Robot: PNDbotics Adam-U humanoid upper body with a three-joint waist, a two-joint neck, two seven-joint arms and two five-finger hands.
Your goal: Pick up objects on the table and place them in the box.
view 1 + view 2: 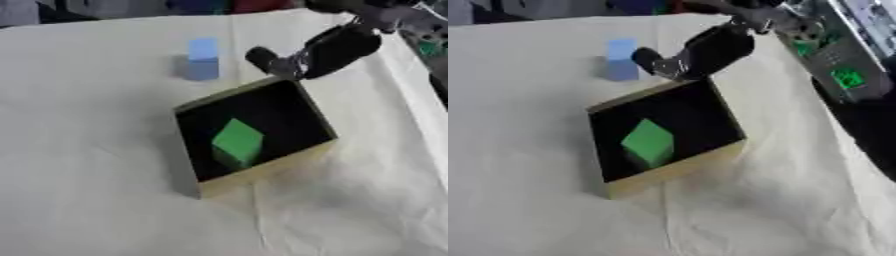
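Observation:
A tan box [267, 171] with a black inside stands at the middle of the white cloth, turned at an angle. A green block [237, 142] lies tilted inside it. A blue block [202, 59] stands upright on the cloth beyond the box, to the left. My right hand [337, 48], black, comes in from the upper right and hovers over the box's far corner, just right of the blue block and apart from it. Its fingers [262, 56] reach out leftward and hold nothing. My left hand shows in neither view.
The white cloth [87, 175] is creased and covers the whole table. It runs on beneath my right arm, which is grey with green lights [846, 75]. Dark and coloured shapes line the far edge.

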